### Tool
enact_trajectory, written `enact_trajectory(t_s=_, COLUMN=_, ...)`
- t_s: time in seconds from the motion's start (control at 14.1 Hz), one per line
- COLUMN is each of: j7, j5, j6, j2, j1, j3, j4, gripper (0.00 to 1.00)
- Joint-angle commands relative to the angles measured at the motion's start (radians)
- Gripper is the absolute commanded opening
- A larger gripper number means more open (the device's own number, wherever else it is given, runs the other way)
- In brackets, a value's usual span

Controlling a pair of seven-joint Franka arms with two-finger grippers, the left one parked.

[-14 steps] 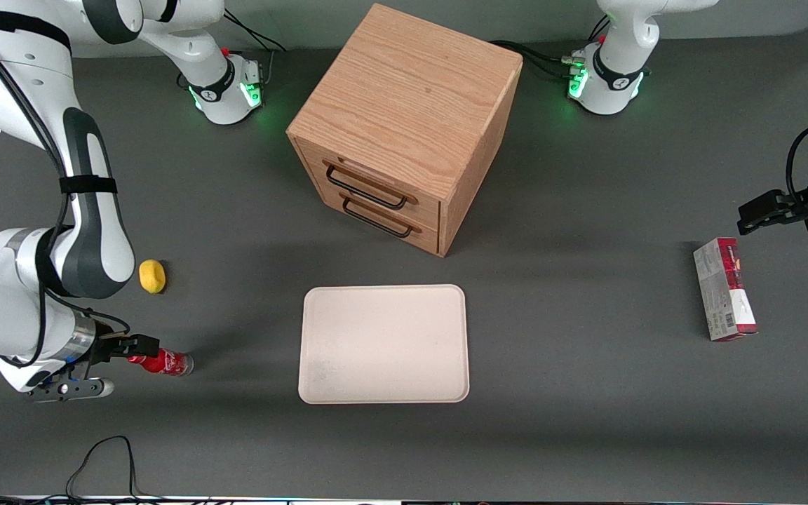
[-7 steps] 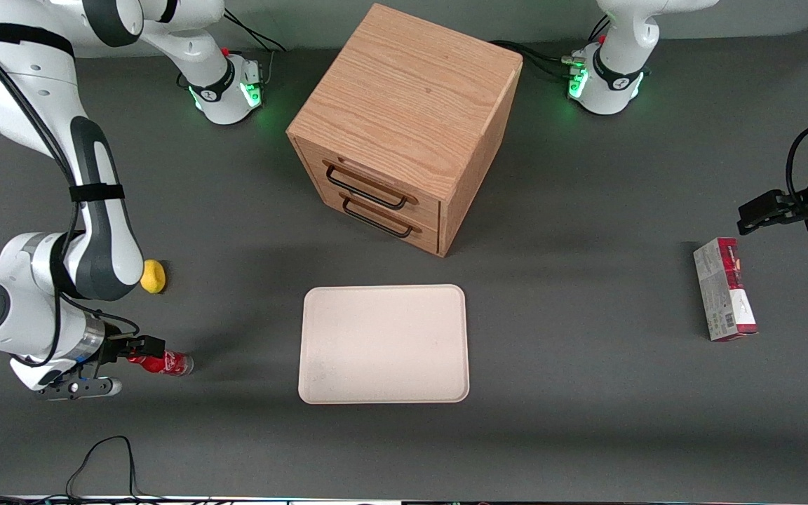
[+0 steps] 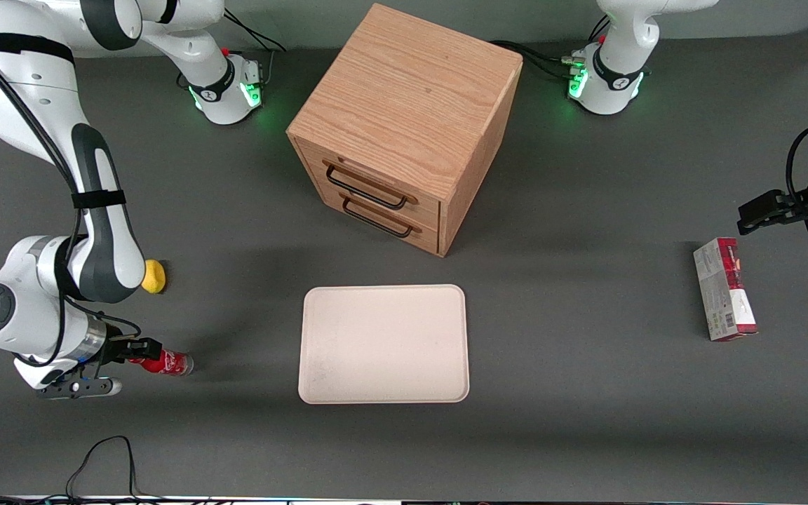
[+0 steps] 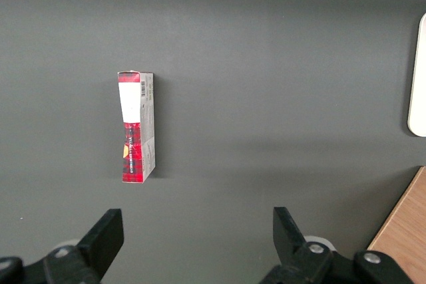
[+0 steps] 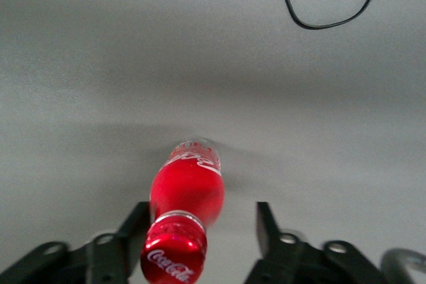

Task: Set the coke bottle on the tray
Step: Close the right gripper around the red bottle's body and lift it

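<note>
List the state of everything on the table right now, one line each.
coke bottle: standing upright on the table, cap between the end effector's fingers, not lifted
end effector: open, down at the bottle's cap
tray: flat on the table, nothing on it
cabinet: both drawers shut
carton: lying flat, toward the parked arm's end
lemon: resting on the table

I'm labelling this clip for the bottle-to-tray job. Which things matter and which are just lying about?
Part of the job:
- coke bottle, standing on the table
- tray, nothing on it
- gripper, open, its fingers either side of the bottle's cap end

Lying about:
- wooden drawer cabinet
- yellow lemon-like lump
- red-and-grey carton
</note>
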Motion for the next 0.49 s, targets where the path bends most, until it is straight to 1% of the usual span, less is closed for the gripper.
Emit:
enact_trajectory(t_s=0.0, j7=-0.020, j5=0.047, j6=0.014, j2=-0.006, j1=-0.002, j3=0.001, j4=-0.003, gripper=0.15)
enact_trajectory(t_s=0.07, j7=-0.019, j5=0.061, j6=0.012, j2=-0.008, j1=-0.002, j3=0.001, j4=-0.001, gripper=0.00)
enact_trajectory(t_s=0.14, j7=-0.017, j5=0.070, j6=0.012, j2=-0.008, j1=-0.002, j3=0.001, j4=0.000, gripper=0.00)
enact_trajectory(t_s=0.42, j7=0.004, j5=0.069, j6=0.000, j2=-0.029, j1=0.003, j3=0.005, j4=0.020, gripper=0.00)
